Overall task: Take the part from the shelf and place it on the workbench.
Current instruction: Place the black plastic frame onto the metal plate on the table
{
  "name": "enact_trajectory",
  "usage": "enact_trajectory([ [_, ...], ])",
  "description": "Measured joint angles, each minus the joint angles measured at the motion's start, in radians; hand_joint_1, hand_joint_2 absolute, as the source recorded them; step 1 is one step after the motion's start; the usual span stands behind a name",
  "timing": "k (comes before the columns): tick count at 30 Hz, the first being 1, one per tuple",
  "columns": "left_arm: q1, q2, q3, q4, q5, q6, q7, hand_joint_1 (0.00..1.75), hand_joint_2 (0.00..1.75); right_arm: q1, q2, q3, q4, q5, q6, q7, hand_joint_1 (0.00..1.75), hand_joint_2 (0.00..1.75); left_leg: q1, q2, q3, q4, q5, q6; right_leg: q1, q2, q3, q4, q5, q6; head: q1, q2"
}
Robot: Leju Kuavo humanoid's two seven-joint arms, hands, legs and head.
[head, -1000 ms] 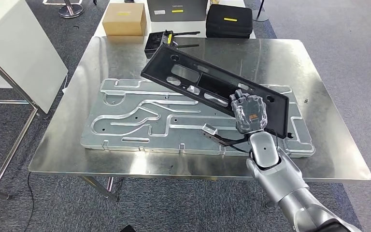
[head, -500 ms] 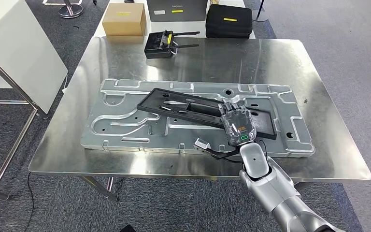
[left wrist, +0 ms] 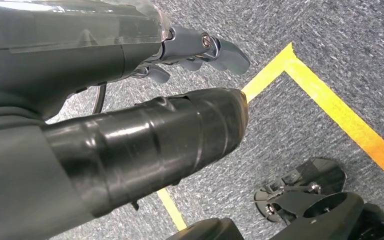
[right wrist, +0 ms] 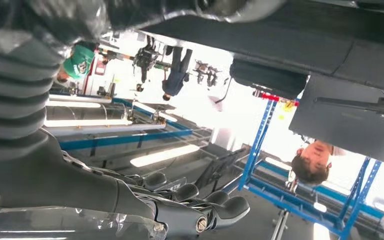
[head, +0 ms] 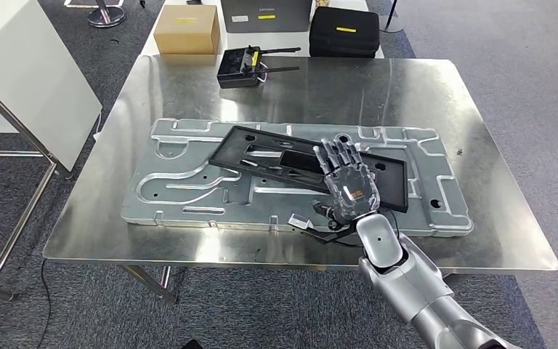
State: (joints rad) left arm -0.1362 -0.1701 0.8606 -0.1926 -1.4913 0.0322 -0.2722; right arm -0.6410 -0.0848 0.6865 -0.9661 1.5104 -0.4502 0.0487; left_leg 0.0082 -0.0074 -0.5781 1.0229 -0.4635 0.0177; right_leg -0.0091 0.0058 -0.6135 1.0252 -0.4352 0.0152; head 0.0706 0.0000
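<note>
Where fixture plate (head: 189, 182) bears part (head: 276, 156)

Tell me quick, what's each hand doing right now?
Left hand: holds nothing, fingers extended, hanging over the floor.
Right hand: open, fingers spread over the black part.

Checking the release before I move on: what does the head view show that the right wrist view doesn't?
Head view only: the black frame part lying flat on the grooved metal plate on the steel workbench, with the right hand spread open above it.
Right wrist view only: blue racking and a person beyond.
Both: the right hand, holding nothing.
</note>
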Motion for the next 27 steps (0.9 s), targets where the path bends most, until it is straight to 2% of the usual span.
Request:
enact_trajectory([
  [6, 0.011, 0.0, 0.0, 0.0, 0.015, 0.004, -0.01, 0.0, 0.0, -0.009, -0.068, 0.029, -0.108, -0.074, 0.126, -0.032, 0.0, 0.0, 0.0, 0.0, 0.0, 0.0, 0.0, 0.0, 0.0, 0.0, 0.0, 0.0, 0.0, 0.0, 0.0, 0.0],
  [8, 0.014, 0.001, 0.002, 0.0, 0.028, 0.009, -0.016, 0.0, 0.0, -0.019, -0.096, 0.046, -0.144, -0.123, 0.205, -0.045, 0.0, 0.0, 0.0, 0.0, 0.0, 0.0, 0.0, 0.0, 0.0, 0.0, 0.0, 0.0, 0.0, 0.0, 0.0, 0.0],
  [12, 0.027, 0.004, 0.011, 0.0, 0.053, 0.017, -0.031, 0.0, 0.0, -0.052, -0.185, 0.085, -0.255, -0.25, 0.373, -0.059, 0.0, 0.0, 0.0, -0.001, 0.0, 0.0, 0.0, 0.0, 0.0, -0.001, 0.0, 0.0, 0.0, 0.0, 0.0, 0.0],
  [16, 0.04, 0.009, 0.02, 0.0, 0.076, 0.029, -0.049, 0.0, 0.0, -0.058, -0.296, 0.103, -0.384, -0.396, 0.442, -0.067, 0.0, 0.0, 0.0, -0.001, 0.0, 0.0, 0.0, 0.0, 0.0, -0.001, 0.0, -0.001, 0.0, 0.0, 0.0, 0.0],
  [18, 0.045, 0.01, 0.029, 0.0, 0.082, 0.04, -0.05, 0.0, 0.0, -0.027, -0.361, 0.1, -0.469, -0.5, 0.403, -0.101, 0.0, 0.0, 0.0, -0.002, 0.0, 0.001, -0.001, 0.001, 0.0, -0.002, 0.001, -0.002, -0.001, 0.001, 0.0, 0.0],
  [19, 0.048, 0.01, 0.032, 0.0, 0.082, 0.048, -0.048, 0.0, 0.0, 0.012, -0.387, 0.088, -0.518, -0.54, 0.341, -0.129, 0.0, 0.0, 0.0, -0.003, 0.001, 0.0, -0.001, 0.001, 0.001, -0.003, 0.002, -0.002, -0.002, 0.002, 0.0, 0.0],
  [20, 0.05, 0.01, 0.034, 0.0, 0.079, 0.058, -0.045, 0.0, 0.0, 0.074, -0.4, 0.061, -0.57, -0.556, 0.235, -0.167, 0.0, 0.0, 0.001, -0.005, 0.001, 0.0, -0.002, 0.001, 0.002, -0.005, 0.004, -0.003, -0.003, 0.002, 0.0, 0.0],
  [21, 0.052, 0.01, 0.035, 0.0, 0.077, 0.069, -0.04, 0.0, 0.0, 0.151, -0.391, 0.025, -0.616, -0.546, 0.105, -0.209, 0.0, 0.0, 0.002, -0.006, 0.001, 0.0, -0.004, 0.001, 0.003, -0.006, 0.005, -0.003, -0.005, 0.002, 0.0, 0.0],
  [23, 0.054, 0.01, 0.036, 0.0, 0.073, 0.088, -0.033, 0.0, 0.0, 0.315, -0.321, -0.053, -0.696, -0.479, -0.156, -0.29, 0.0, 0.0, 0.004, -0.007, 0.002, 0.0, -0.007, -0.001, 0.004, -0.006, 0.007, -0.002, -0.007, 0.0, 0.0, 0.0],
  [24, 0.054, 0.009, 0.036, 0.0, 0.072, 0.094, -0.031, 0.0, 0.0, 0.382, -0.275, -0.08, -0.724, -0.442, -0.228, -0.315, 0.0, 0.0, 0.004, -0.006, 0.004, 0.0, -0.009, -0.001, 0.004, -0.005, 0.007, -0.002, -0.009, 0.0, 0.0, 0.0],
  [25, 0.053, 0.009, 0.036, 0.0, 0.071, 0.098, -0.03, 0.0, 0.0, 0.438, -0.234, -0.1, -0.747, -0.414, -0.264, -0.329, 0.0, 0.0, 0.004, -0.006, 0.005, 0.0, -0.01, -0.002, 0.004, -0.005, 0.007, -0.001, -0.01, -0.001, -0.001, 0.0],
  [27, 0.051, 0.008, 0.036, 0.0, 0.07, 0.102, -0.03, 0.0, 0.0, 0.509, -0.178, -0.132, -0.778, -0.393, -0.265, -0.337, 0.0, 0.0, 0.004, -0.005, 0.006, -0.001, -0.011, -0.002, 0.004, -0.004, 0.007, 0.0, -0.012, -0.001, -0.001, 0.0],
])
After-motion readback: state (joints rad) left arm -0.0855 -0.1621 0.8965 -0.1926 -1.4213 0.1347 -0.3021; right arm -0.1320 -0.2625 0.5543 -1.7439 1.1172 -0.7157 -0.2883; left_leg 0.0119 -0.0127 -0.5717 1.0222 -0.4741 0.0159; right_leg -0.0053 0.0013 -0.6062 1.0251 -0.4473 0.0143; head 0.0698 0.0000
